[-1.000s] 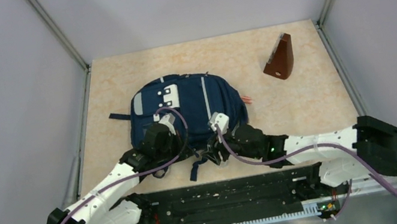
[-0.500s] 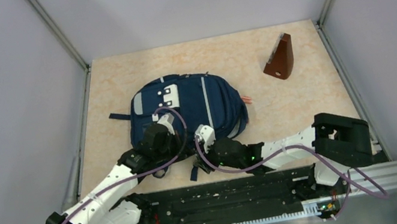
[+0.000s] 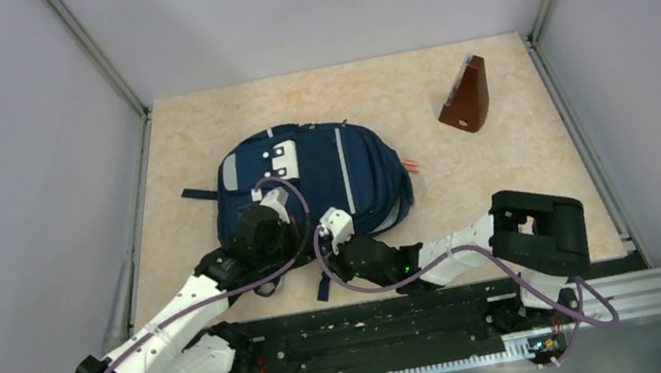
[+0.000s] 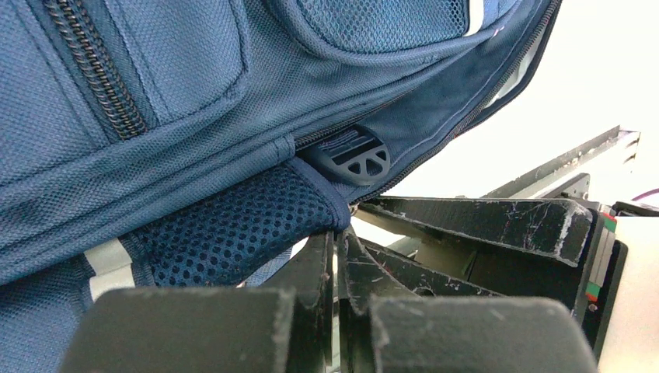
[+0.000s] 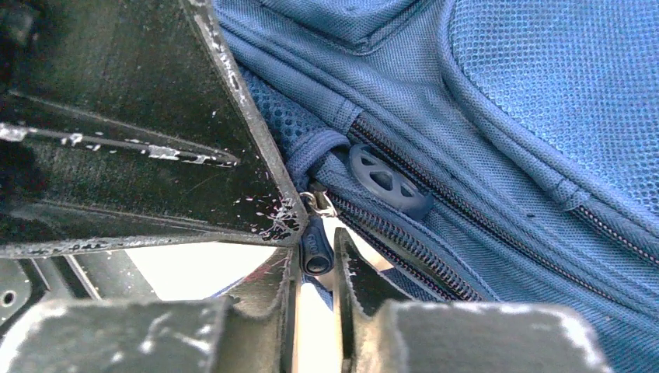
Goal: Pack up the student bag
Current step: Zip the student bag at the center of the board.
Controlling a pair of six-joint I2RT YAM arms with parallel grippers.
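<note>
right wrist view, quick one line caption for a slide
Right gripper shut on a black zipper pull of the navy student bag.

Nothing here can actually be read: the white patches [image 3: 274, 162] on the student bag [image 3: 345, 174], lying nearer the left edge of the desk [image 3: 486, 171], are too small for lettering to show, and its round rubber tab [image 4: 356, 155] bears only a spoked emblem.
</note>
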